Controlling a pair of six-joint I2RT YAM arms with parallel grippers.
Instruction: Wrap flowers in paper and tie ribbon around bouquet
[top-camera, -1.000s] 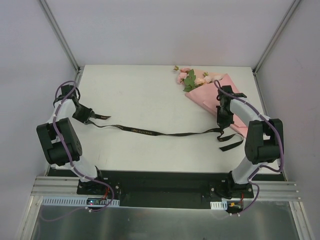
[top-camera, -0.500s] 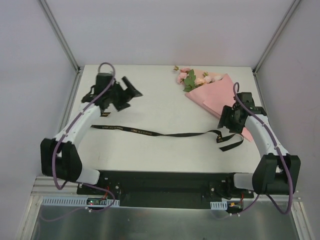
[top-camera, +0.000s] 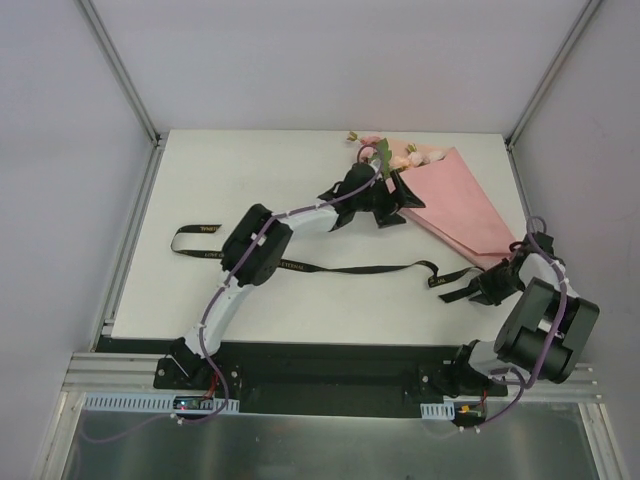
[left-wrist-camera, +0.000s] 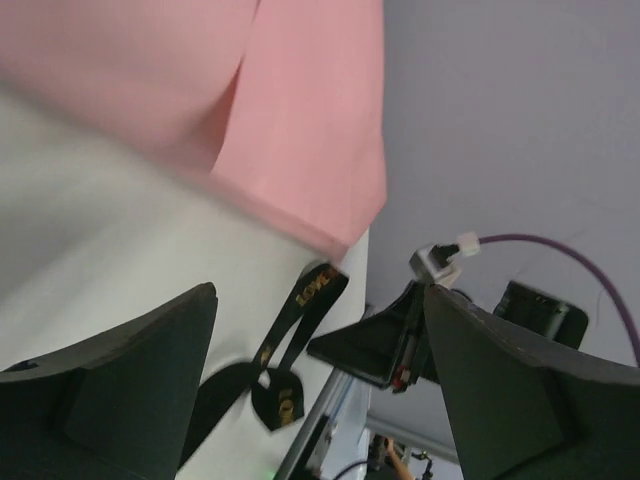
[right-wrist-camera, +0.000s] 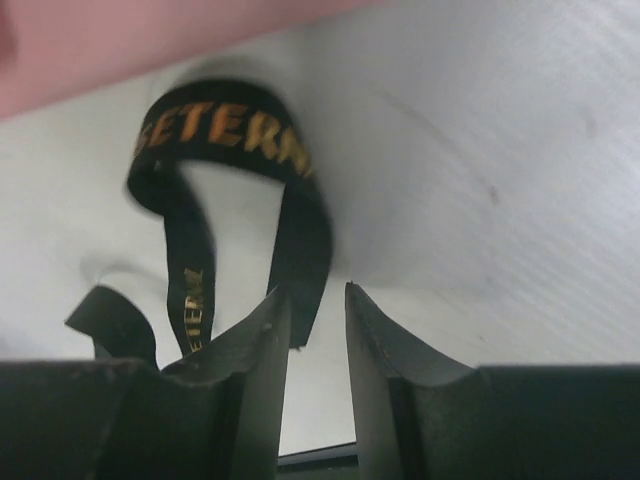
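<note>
White counter (top-camera: 250, 180) takes up most of the top view, with 2 arms on it. The left arm is stretched way across to the far right side, while the right arm is folded up near the right edge.

Next biggest is the bouquet (top-camera: 460, 205). It's a pink paper cone lying flat at the far right of the counter, wide end toward the back and narrow end pointing at the right arm. The flowers (top-camera: 408, 157) poke out of the wide end, pale pink blossoms with a bit of green leaf, partly hidden behind the left arm.

The ribbon (top-camera: 350, 268) is black with gold lettering. It lies loose on the counter, running from a loop on the left, under the left arm, to a tangle of loops near the cone's tip. It isn't around the bouquet.

The left tool (top-camera: 400, 205) sits right at the wide end of the cone. Its wrist view shows both fingers spread wide with nothing in them, just pink paper past them and the ribbon's end loops further off.

The right tool (right-wrist-camera: 318, 290) is low by the ribbon's right end. Only a narrow gap shows between its fingers, and 1 strand ends right at the tips. I can't tell if it's actually pinched, but it looks loose.
</note>
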